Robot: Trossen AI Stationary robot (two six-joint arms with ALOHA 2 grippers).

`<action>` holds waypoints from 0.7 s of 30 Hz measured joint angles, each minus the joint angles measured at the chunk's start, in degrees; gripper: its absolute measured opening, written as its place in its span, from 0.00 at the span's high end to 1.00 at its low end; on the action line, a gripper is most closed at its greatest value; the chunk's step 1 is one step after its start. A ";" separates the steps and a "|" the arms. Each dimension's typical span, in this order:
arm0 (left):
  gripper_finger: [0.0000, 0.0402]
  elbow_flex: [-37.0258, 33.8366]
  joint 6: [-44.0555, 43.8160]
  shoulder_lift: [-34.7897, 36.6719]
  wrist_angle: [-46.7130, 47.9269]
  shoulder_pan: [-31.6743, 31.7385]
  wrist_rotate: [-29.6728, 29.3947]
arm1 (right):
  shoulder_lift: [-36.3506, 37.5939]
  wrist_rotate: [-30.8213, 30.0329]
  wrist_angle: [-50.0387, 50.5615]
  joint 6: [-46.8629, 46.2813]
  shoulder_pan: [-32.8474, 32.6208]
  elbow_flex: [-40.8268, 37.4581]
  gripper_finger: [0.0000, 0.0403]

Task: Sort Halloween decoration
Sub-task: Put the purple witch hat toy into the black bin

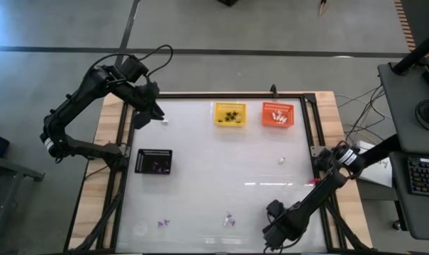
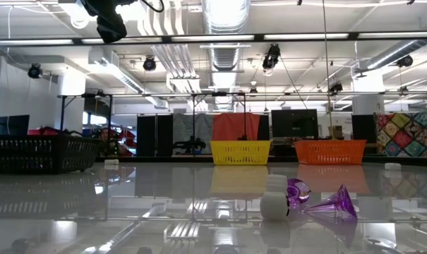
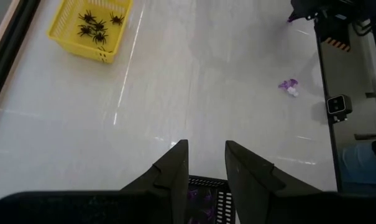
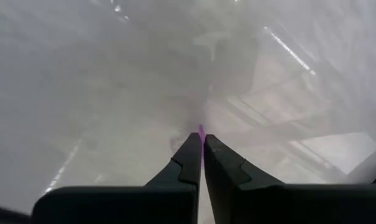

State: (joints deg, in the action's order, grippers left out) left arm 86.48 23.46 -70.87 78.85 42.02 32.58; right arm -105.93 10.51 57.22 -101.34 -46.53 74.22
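Left gripper (image 1: 149, 106) hovers near the tabletop's (image 1: 200, 177) far left corner, fingers slightly apart, empty; its wrist view shows spiders (image 3: 94, 26) in the yellow basket (image 1: 230, 115). Glossy white surface; workshop behind. Right gripper (image 4: 202, 142), near edge, is clamped on a purple trinket (image 4: 201, 130), seen from both wrists.

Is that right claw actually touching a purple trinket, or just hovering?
Touching. In the right wrist view the right claw is shut, with a sliver of purple trinket pinched between its fingertips.
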 joint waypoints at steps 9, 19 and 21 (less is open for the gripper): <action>0.78 0.00 0.04 0.02 0.02 0.02 0.00 | 2.55 -6.06 -0.54 -4.59 0.41 1.09 0.98; 0.78 0.00 0.87 0.04 0.04 0.02 -0.02 | 2.62 -15.37 -0.86 -4.09 4.24 5.09 0.98; 0.78 0.00 0.87 0.04 0.04 0.01 -0.02 | 2.62 -17.37 -0.99 -2.82 5.81 6.11 0.98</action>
State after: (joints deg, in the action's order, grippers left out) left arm 86.48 24.34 -70.83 78.89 42.03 32.56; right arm -103.31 -6.87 56.23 -104.15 -40.72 80.33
